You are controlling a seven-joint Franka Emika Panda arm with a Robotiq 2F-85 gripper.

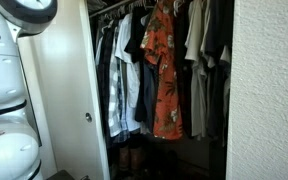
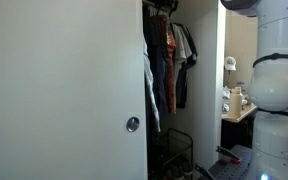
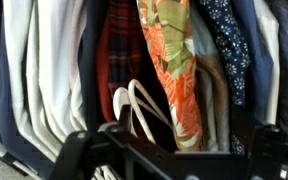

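- An open closet packed with hanging clothes. The robot's gripper (image 3: 174,155) is right in front of them, and shows near the top of one exterior view and in the wrist view.
- The gripper's dark fingers (image 3: 76,155) are spread wide apart along the bottom edge of that view. Nothing is pinched between them, and they touch no garment.
- Closest to the gripper is an orange floral shirt (image 3: 169,60), hanging straight down above the gap between the fingers.
- The same shirt shows in an exterior view (image 1: 164,70). There it hangs near the middle of the clothes rail (image 1: 119,8), with darker garments on both sides.
- A white hanger (image 3: 134,105) hangs low just beside the shirt. Its curved arms reach down behind the gripper's frame.
- A red plaid garment (image 3: 114,50) hangs behind the hanger, touching the shirt's edge.
- Pale cream and white garments (image 3: 44,70) fill the space beyond the plaid.
- On the shirt's other side hangs a dark blue dotted garment (image 3: 224,40).
- A white closet door (image 2: 64,90) with a round metal knob (image 2: 132,124) stands beside the opening.
- The robot's white arm (image 2: 279,85) stands outside the closet, reaching toward the rail.
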